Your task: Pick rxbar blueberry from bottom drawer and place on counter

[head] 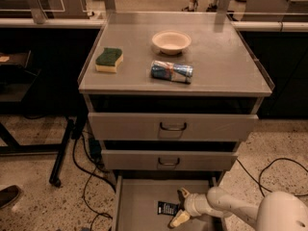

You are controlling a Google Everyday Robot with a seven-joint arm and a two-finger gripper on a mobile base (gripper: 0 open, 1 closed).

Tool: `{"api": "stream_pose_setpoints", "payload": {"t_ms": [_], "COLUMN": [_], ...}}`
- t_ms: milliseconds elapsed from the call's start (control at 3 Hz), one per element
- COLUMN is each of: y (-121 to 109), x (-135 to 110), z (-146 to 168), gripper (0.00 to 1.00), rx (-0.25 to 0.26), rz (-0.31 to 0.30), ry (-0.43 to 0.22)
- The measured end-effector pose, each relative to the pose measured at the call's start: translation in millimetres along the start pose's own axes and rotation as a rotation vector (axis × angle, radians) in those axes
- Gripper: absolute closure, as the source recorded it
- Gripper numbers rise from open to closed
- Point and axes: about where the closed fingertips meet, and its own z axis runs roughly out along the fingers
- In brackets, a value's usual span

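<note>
Three things sit on the worktop [226,66]: a green and yellow sponge [109,60] on the left, a shiny blue can [172,71] in the middle, and a pale bowl [171,41] just behind it. Down low, the bottom drawer [137,206] is pulled out. The rxbar blueberry [166,208] lies flat on its grey floor. The claw [176,207] reaches in from the right, wide open, with one finger on each side of the bar's right end. It grips nothing.
</note>
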Motion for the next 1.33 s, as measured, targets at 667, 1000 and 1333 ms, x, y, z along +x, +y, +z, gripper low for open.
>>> {"api": "stream_pose_setpoints", "payload": {"t_ms": [667,1000,1333], "y": [6,-2,-6], "x": [1,14,19], "z": [13,38,44], "gripper": [0.0,0.0,0.0], "rx": [0.016,-0.012,-0.016], "rz": [-0.048,-0.04,-0.032], "ry": [0.036,0.037,0.034]}}
